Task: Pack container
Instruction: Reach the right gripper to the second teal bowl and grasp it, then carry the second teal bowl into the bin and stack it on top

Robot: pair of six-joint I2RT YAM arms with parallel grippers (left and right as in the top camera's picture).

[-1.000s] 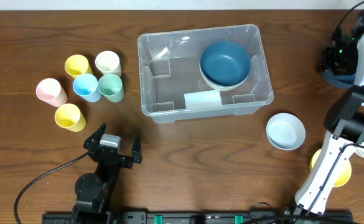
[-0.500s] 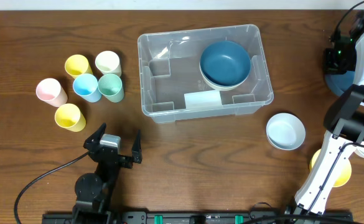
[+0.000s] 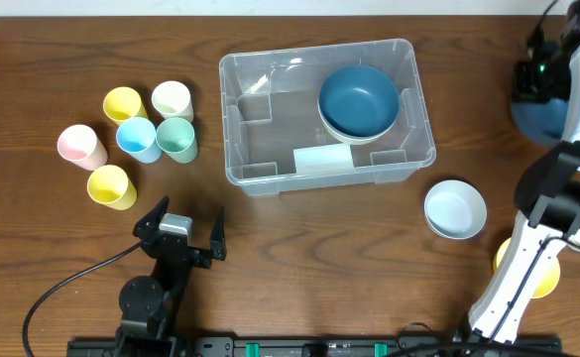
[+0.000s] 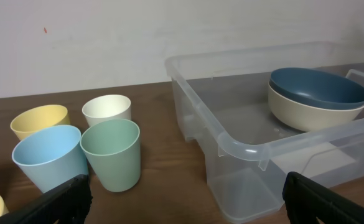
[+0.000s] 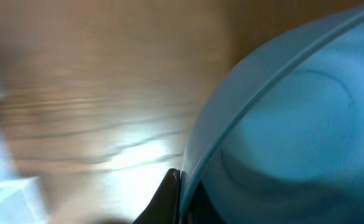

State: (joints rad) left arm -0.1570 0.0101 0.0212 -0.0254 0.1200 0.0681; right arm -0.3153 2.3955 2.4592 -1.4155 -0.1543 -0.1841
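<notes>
The container (image 3: 314,52) is a clear bin in the middle of the table, also seen in the left wrist view (image 4: 231,146). Inside it at the right end, a dark blue bowl (image 3: 359,99) (image 4: 318,87) is nested in a cream bowl (image 4: 312,115). At the far right edge my right gripper (image 3: 530,83) (image 5: 179,177) is shut on the rim of a blue bowl (image 3: 541,121) (image 5: 294,124). My left gripper (image 3: 183,222) (image 4: 185,193) stands open near the front edge, with nothing between its fingers.
Several cups stand left of the container: pink (image 3: 81,146), yellow (image 3: 123,103), cream (image 3: 172,99), blue (image 3: 137,139), green (image 3: 176,139) and another yellow (image 3: 111,186). A pale bowl (image 3: 455,208) sits at front right. A yellow bowl (image 3: 542,278) shows partly under the right arm.
My right gripper has closed onto the blue bowl's rim and shifted slightly toward the far edge with it. The left arm has not moved.
</notes>
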